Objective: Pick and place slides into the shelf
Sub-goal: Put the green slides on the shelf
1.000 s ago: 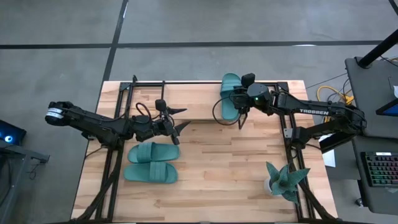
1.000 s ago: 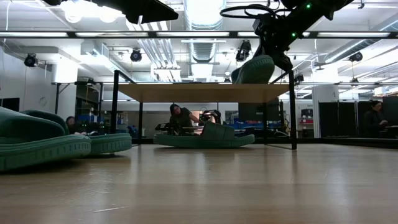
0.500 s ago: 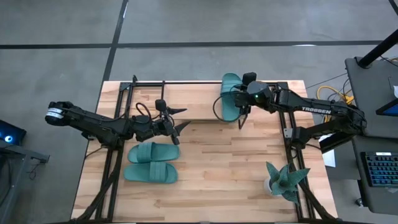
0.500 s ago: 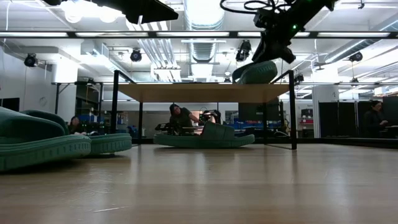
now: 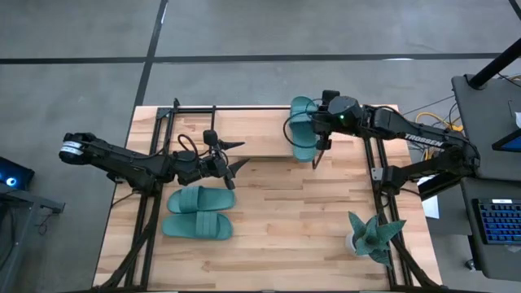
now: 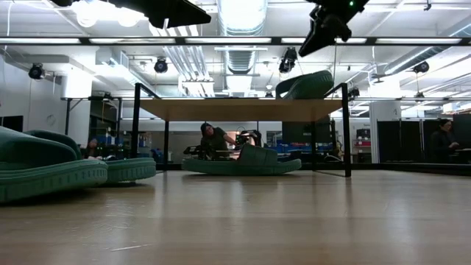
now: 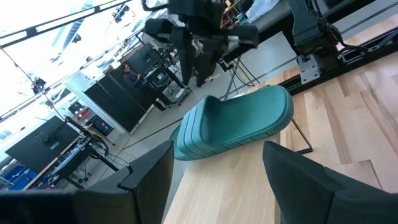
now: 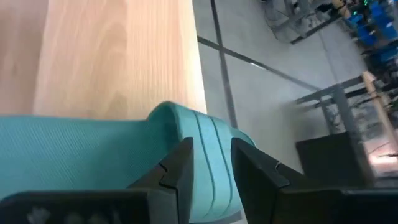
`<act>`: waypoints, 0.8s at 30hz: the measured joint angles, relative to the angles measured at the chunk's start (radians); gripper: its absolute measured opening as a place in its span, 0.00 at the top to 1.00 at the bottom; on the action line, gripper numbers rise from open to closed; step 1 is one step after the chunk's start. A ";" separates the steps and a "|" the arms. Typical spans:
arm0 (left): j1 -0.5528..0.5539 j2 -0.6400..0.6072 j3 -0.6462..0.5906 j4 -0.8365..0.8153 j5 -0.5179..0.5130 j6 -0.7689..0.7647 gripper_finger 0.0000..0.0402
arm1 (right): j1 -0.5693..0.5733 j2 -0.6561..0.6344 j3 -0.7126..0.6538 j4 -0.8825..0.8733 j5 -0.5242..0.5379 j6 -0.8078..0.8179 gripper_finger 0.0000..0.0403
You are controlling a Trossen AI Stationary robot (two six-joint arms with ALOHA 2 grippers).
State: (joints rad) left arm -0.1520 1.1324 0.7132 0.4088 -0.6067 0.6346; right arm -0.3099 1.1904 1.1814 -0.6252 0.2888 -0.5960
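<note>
Releasing a slide onto the shelf

Hovering with jaws parted just above the slide (image 5: 303, 128) at the shelf (image 5: 244, 133) top's right end, right gripper (image 5: 323, 143); parked wide-spread over tabletop (image 5: 309, 212), left gripper (image 5: 229, 156); next, moving the right gripper to the near end of the slide on the shelf.

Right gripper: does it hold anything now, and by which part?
Nothing. The right gripper hangs open above the teal slide, clear of it; the slide rests on the shelf. The left gripper is empty too.
</note>
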 joint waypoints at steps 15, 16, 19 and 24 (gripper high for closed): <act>-0.001 0.000 -0.005 -0.001 0.000 0.000 0.43 | 0.185 -0.008 0.047 -0.083 -0.162 0.118 0.79; -0.001 0.000 -0.008 -0.002 0.000 0.000 0.43 | 0.213 -0.008 0.046 -0.084 -0.117 0.117 0.79; -0.001 0.000 -0.019 -0.009 -0.001 0.000 0.43 | 0.296 -0.009 0.043 -0.104 0.050 0.117 0.81; -0.001 -0.006 -0.053 -0.008 -0.002 0.000 0.43 | 0.397 -0.010 0.024 -0.111 0.215 0.117 0.82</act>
State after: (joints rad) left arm -0.1528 1.1266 0.6605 0.4007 -0.6089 0.6346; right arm 0.0873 1.1809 1.2056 -0.7364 0.5039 -0.4793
